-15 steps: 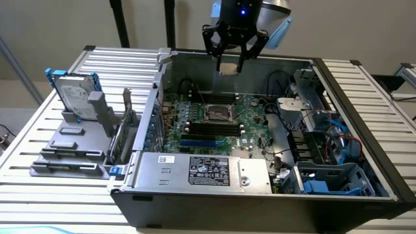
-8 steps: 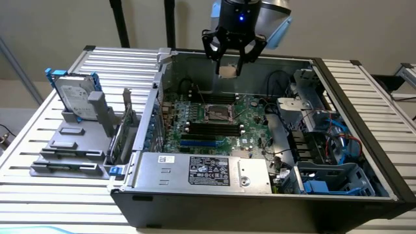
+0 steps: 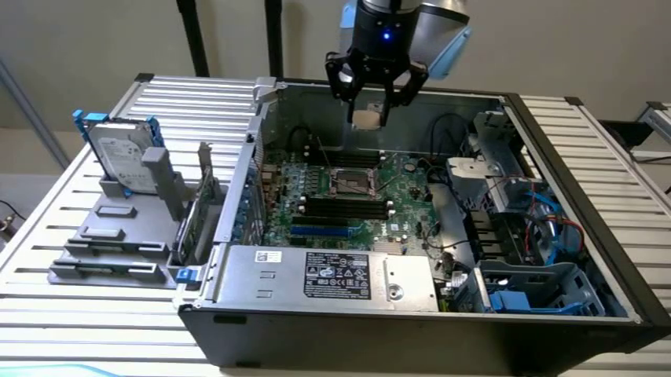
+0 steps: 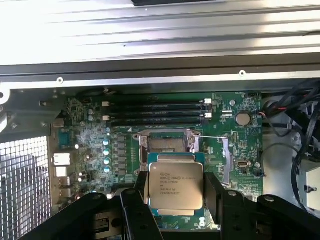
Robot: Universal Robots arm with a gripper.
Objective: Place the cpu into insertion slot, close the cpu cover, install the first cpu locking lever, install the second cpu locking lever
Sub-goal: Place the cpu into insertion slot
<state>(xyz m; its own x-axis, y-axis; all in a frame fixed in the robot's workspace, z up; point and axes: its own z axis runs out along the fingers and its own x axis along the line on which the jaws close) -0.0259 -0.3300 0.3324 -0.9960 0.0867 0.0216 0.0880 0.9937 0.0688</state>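
Clamped by its edges between the fingers of the black gripper (image 3: 372, 106), the small flat square cpu (image 4: 175, 186), pale silvery metal with printed lettering, hangs above the square black insertion slot (image 4: 168, 145) on the green circuit board (image 4: 250, 137). A tilt or offset could likely jam a corner against the socket's silvery rim. The chip's thin, smooth edges probably give the fingers little purchase.

The cpu (image 4: 176, 185) is pale silvery-beige with dark print, the hand (image 4: 176, 192) black, the circuit board (image 4: 235, 145) green, the bench (image 3: 84, 314) ribbed pale grey.
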